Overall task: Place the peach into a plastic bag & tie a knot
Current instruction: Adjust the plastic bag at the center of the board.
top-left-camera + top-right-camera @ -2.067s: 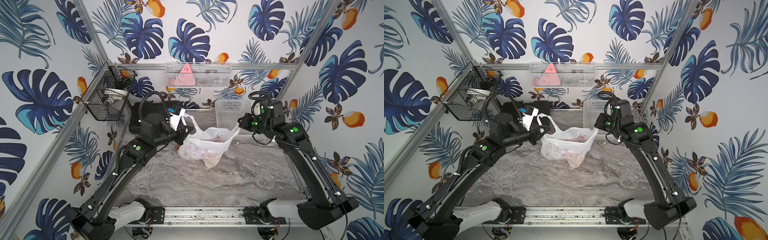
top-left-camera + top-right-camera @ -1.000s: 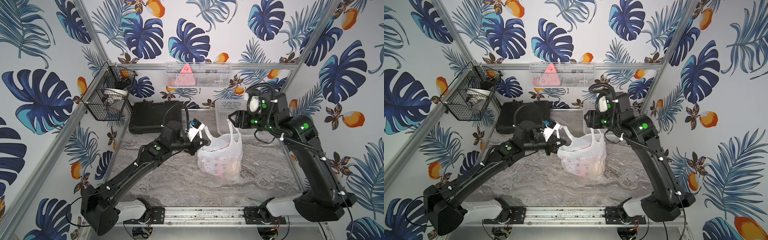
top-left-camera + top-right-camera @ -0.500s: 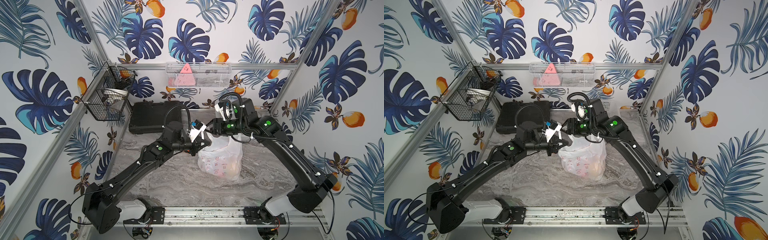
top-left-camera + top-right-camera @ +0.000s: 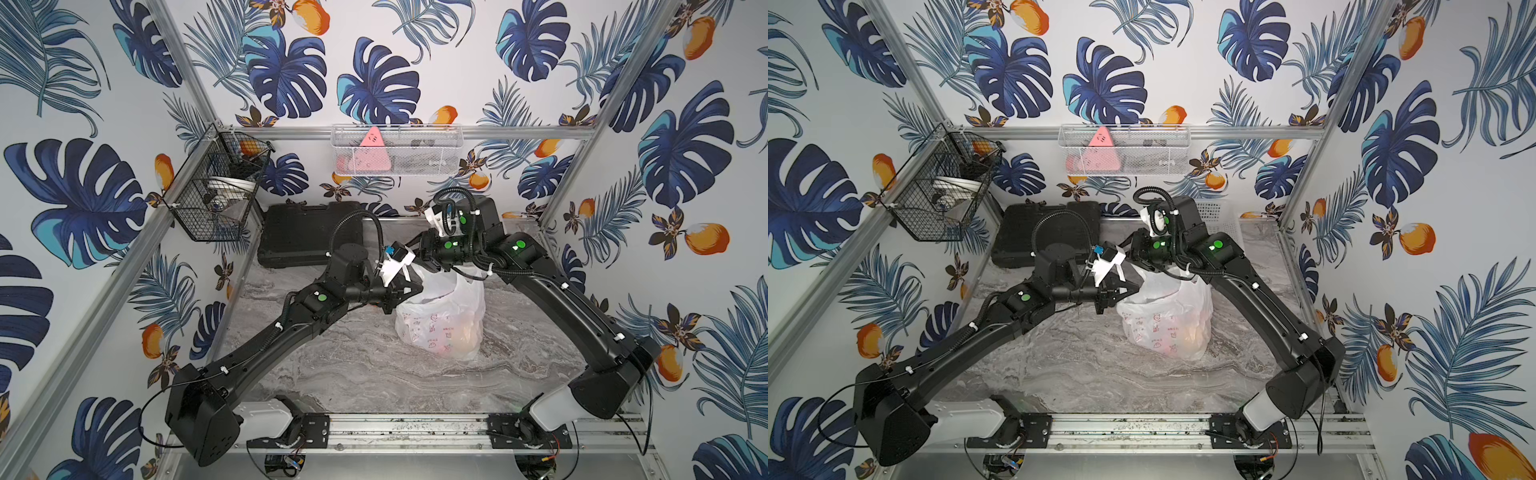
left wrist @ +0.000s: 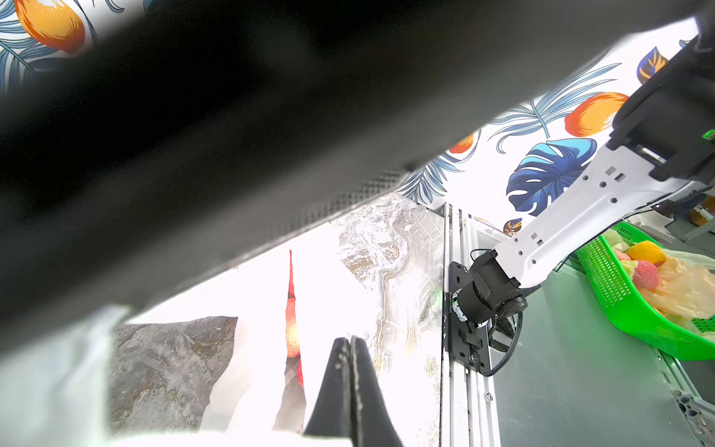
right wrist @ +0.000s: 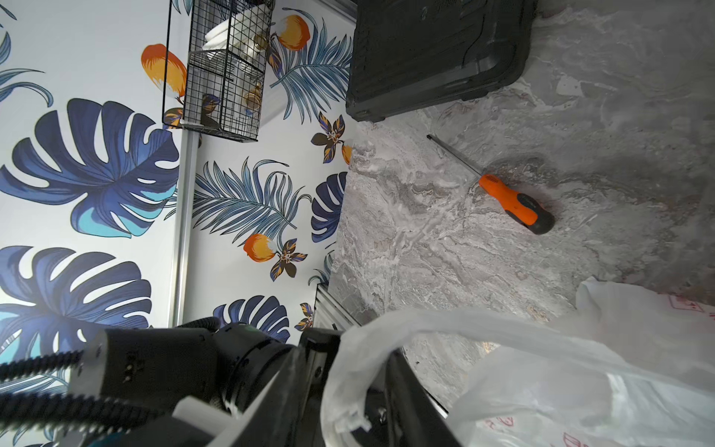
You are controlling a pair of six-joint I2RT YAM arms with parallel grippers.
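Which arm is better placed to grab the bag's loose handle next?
Right. The right gripper has its jaws either side of a handle loop of the plastic bag; the left gripper is shut on the bag's other edge.

The plastic bag [image 4: 440, 320] stands on the counter [image 4: 353, 374] right of centre, with the peach [image 4: 463, 338] in it low on its right side; the left hand [image 4: 415, 286] meets the bag's upper left edge and the right hand [image 4: 427, 262] sits just behind that, at the bag's top rear. A case [image 4: 307, 232] lies at the counter's back left, and in the right wrist view a screwdriver [image 6: 503, 193] lies on the counter between the case and the bag. A wire basket [image 4: 216, 195] hangs on the left wall and a mesh tray [image 4: 399, 151] on the back wall, both above the counter.
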